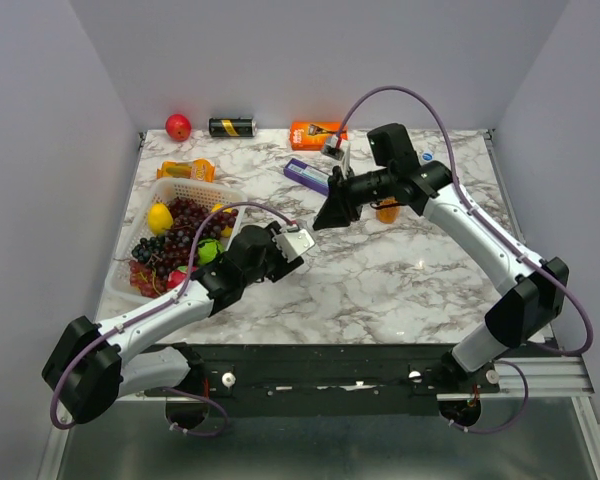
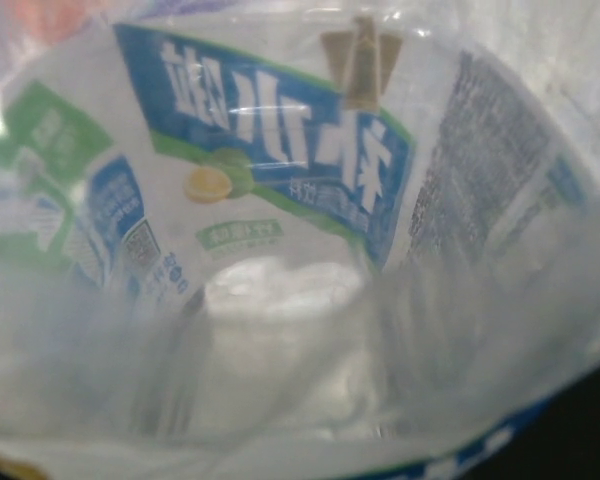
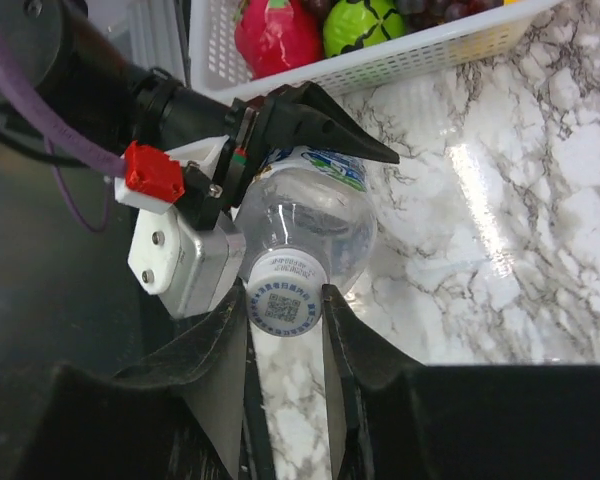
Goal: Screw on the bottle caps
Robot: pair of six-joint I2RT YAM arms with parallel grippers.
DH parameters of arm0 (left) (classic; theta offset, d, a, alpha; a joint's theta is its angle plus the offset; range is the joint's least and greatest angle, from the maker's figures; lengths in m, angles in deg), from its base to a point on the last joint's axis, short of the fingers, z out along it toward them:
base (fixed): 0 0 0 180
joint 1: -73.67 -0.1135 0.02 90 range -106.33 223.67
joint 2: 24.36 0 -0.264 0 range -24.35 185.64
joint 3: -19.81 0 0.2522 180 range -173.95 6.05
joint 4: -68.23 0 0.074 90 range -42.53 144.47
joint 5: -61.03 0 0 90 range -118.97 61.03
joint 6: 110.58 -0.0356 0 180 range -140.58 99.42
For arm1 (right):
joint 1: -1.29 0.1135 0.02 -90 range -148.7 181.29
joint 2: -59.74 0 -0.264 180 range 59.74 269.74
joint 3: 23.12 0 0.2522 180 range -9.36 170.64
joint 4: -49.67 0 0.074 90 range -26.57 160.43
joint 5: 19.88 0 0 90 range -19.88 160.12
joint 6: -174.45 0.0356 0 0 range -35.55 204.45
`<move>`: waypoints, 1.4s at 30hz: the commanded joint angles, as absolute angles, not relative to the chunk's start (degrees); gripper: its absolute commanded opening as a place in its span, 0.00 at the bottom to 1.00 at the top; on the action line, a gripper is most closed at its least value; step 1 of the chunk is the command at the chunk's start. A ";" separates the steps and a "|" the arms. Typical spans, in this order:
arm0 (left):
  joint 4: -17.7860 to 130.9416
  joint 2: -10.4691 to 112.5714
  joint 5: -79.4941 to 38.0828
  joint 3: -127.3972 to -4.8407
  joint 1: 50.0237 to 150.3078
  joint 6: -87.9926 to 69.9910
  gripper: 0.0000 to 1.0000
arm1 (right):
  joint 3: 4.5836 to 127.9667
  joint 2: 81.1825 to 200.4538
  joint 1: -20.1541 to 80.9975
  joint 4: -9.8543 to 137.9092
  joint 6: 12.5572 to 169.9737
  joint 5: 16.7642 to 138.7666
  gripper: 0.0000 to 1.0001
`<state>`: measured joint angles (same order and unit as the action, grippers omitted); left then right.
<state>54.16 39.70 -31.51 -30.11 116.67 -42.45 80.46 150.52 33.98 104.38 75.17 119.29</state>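
Glossy clear plastic bottle; polished, marble-patterned tabletop.

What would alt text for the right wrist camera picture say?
The right arm's jaws pinch the white cap of a clear bottle, which the left arm's jaws hold over a marble table. A white basket of fruit sits behind.

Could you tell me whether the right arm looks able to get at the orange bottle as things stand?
Probably not yet: the right gripper is closed on the whitish cap of the clear bottle in the left gripper, and the orange bottle stands close under that arm's own wrist, behind the gripper.
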 commanded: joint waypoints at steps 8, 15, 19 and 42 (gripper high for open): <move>67.57 40.33 -49.77 -34.29 117.61 -26.83 0.00 | 83.36 156.06 34.78 104.21 100.36 109.76 0.00; 65.64 40.33 -49.81 -34.56 117.61 -21.02 0.00 | 84.33 156.16 34.78 102.37 97.64 108.62 0.10; 65.46 40.16 -47.34 -34.47 117.61 -19.28 0.00 | 83.01 155.36 34.78 98.34 97.46 108.97 0.33; 65.11 39.98 -24.58 -34.82 117.09 -13.46 0.00 | 88.72 160.46 34.87 89.98 99.13 113.63 0.66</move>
<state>59.12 41.55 -34.62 -32.10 116.74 -14.23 86.10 157.82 34.55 92.40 99.48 112.17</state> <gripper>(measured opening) 0.690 0.695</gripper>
